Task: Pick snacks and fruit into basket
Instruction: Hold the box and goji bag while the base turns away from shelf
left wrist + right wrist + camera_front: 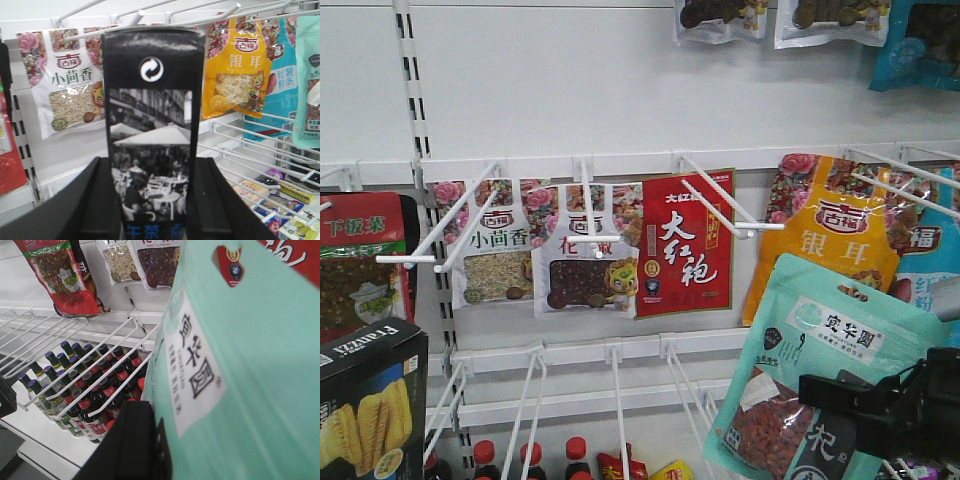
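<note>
Two snacks are held in front of the shelf wall. The black Franzzi box (365, 400), with yellow wafer rolls on its face, is at the lower left of the front view. In the left wrist view the box (152, 100) stands upright between the two black fingers of my left gripper (152, 165), which is shut on it. The teal goji pouch (820, 370) hangs tilted at the lower right, with my right gripper (865, 400) shut on its right side. Up close the pouch (250, 365) fills the right wrist view beside one black finger (135, 440); the other finger is hidden. The basket and fruit are out of view.
White wire hooks (720, 200) jut from the wall, carrying floral-topped pouches (585, 260), a red pouch (685, 245) and an orange pouch (825, 235). A wire shelf (90, 350) sits over rows of red-capped bottles (95, 400). Small packets (280, 210) lie under a wire rack.
</note>
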